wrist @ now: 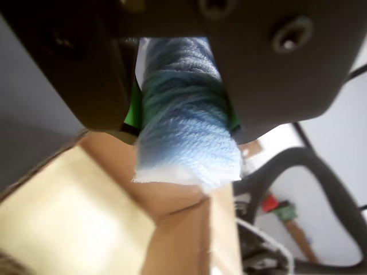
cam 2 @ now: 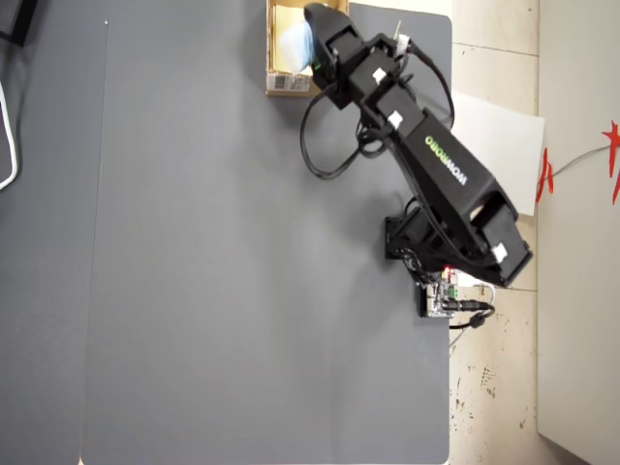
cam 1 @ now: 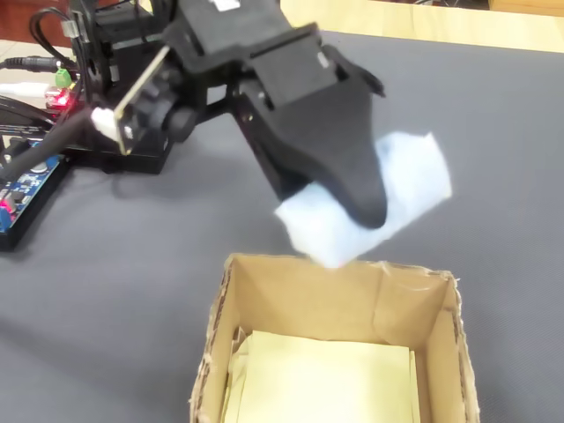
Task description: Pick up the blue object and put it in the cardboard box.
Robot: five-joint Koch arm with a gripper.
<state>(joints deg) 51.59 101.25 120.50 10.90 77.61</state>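
My gripper (wrist: 182, 129) is shut on the blue object (wrist: 186, 114), a pale blue ribbed yarn roll that sticks out below the two dark jaws. In the fixed view the roll (cam 1: 414, 176) hangs tilted in the gripper (cam 1: 352, 211), just above the far rim of the cardboard box (cam 1: 335, 273). The box is open on top and its pale inside shows. In the wrist view a tan box wall (wrist: 178, 229) lies directly under the roll. From overhead, the gripper (cam 2: 312, 39) holds the roll (cam 2: 294, 41) over the box (cam 2: 287, 83) at the mat's far edge.
A blue circuit board (cam 1: 26, 181) with cables lies left of the arm base (cam 1: 123, 141). The arm's base (cam 2: 412, 237) stands at the right edge of the grey mat (cam 2: 242, 271). A dark chair leg (wrist: 309, 172) shows beyond the box.
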